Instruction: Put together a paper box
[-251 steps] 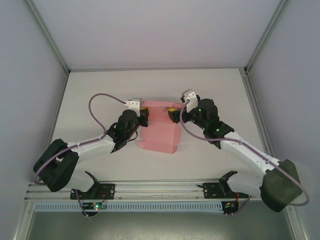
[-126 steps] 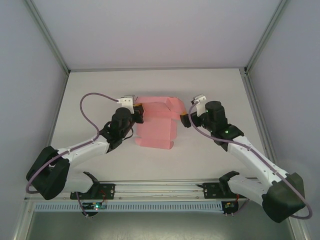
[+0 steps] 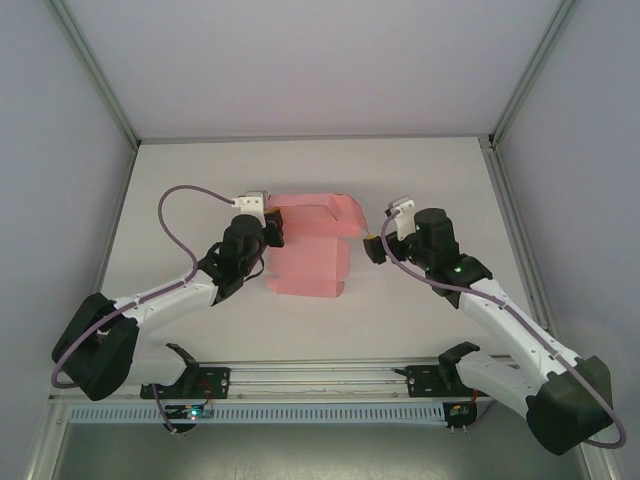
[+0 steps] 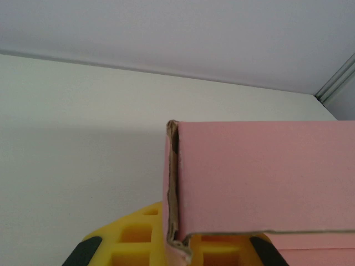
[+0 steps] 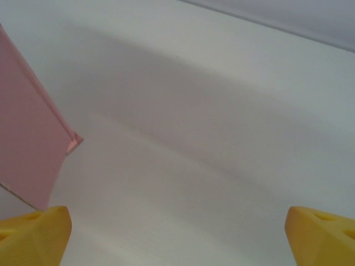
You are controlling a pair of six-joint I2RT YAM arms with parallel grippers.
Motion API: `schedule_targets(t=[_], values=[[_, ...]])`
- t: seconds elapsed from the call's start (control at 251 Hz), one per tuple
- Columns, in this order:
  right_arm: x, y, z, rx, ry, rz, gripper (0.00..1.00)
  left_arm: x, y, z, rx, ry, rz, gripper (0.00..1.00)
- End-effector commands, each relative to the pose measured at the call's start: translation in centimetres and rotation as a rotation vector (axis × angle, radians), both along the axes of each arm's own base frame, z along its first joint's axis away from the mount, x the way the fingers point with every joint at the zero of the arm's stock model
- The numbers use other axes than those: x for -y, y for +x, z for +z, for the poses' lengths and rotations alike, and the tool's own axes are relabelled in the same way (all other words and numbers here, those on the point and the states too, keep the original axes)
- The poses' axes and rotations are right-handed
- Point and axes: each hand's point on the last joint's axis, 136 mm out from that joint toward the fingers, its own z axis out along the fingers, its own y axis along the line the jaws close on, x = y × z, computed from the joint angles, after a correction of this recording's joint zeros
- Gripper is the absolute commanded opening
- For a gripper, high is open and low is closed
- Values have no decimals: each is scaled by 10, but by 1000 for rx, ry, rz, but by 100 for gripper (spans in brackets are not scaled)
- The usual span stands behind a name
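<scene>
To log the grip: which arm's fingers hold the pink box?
The left fingers, shut on the paper box; the right fingers stand open, empty.

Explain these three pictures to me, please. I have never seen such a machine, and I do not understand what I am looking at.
You see two robot arms bolted to the near edge of a white table. The wide picture comes from a fixed camera above and behind them: the left arm is on the left and the right arm is on the right. The other two pictures come from small cameras on the wrists, so the yellow shapes at the bottom of each are that arm's own fingers. Held up over the table is a pink paper box, only partly folded. The left fingers are shut on its left edge, and the card passes between them. The right fingers stand wide open beside the box and hold nothing.
</scene>
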Motion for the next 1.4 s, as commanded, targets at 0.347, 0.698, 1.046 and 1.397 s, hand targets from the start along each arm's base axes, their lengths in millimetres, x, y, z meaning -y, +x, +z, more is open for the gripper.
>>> schedule_targets(t=[0.347, 0.698, 1.046, 1.397], values=[[-40, 21, 59, 206, 213, 133, 98, 14, 5, 13, 22, -34, -71, 0], [-73, 33, 59, 300, 163, 116, 98, 20, 10, 4, 0, -52, -79, 0], [-72, 34, 62, 346, 136, 90, 98, 23, 7, 4, -1, -87, -92, 0], [-26, 8, 57, 234, 42, 33, 98, 6, 17, -10, -51, -116, -9, 0]])
